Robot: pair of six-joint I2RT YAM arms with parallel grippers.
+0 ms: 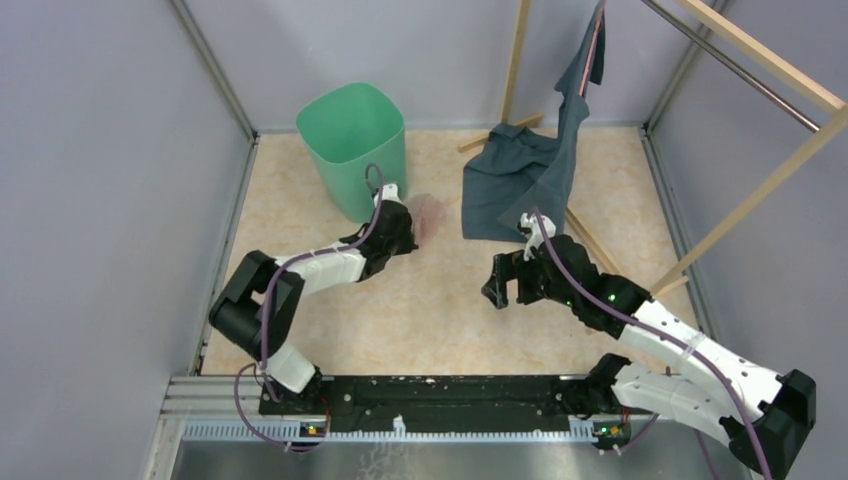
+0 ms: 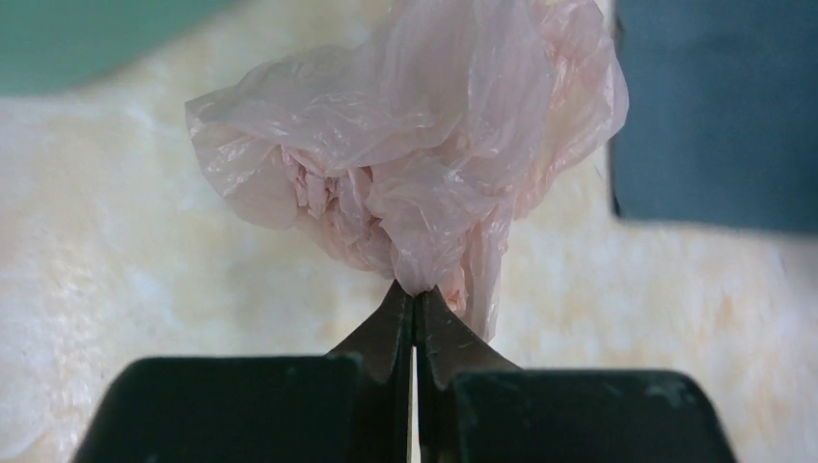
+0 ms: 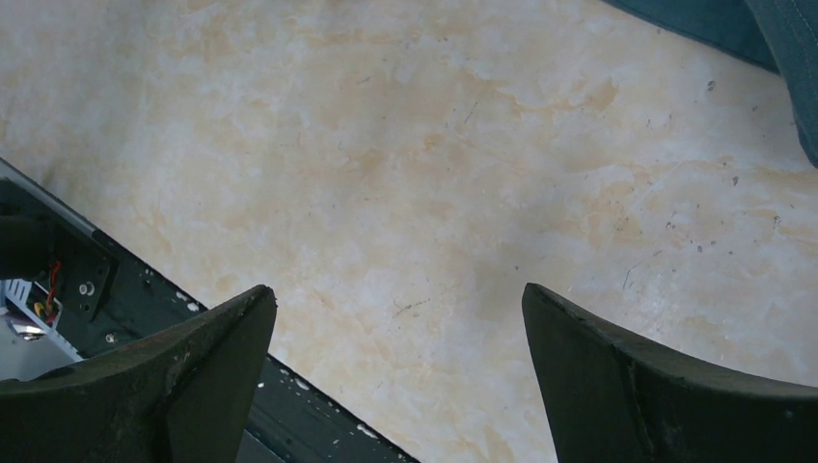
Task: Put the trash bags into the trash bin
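Observation:
The crumpled pale-pink trash bag (image 2: 415,154) lies on the marbled floor just right of the mint-green trash bin (image 1: 352,146). My left gripper (image 2: 416,294) is shut on the bag's near fold, its fingertips pinching the film; from above the same gripper (image 1: 400,225) sits at the bin's front right corner with the bag (image 1: 428,214) beyond it. My right gripper (image 3: 397,299) is open over bare floor with nothing between its fingers; in the top view it (image 1: 507,285) hangs mid-floor, right of the bag.
A dark blue-grey garment (image 1: 520,175) hangs from a wooden rack (image 1: 760,60) at the back right and spreads on the floor beside the bag. Grey walls enclose the floor. The black base rail (image 1: 440,400) runs along the near edge.

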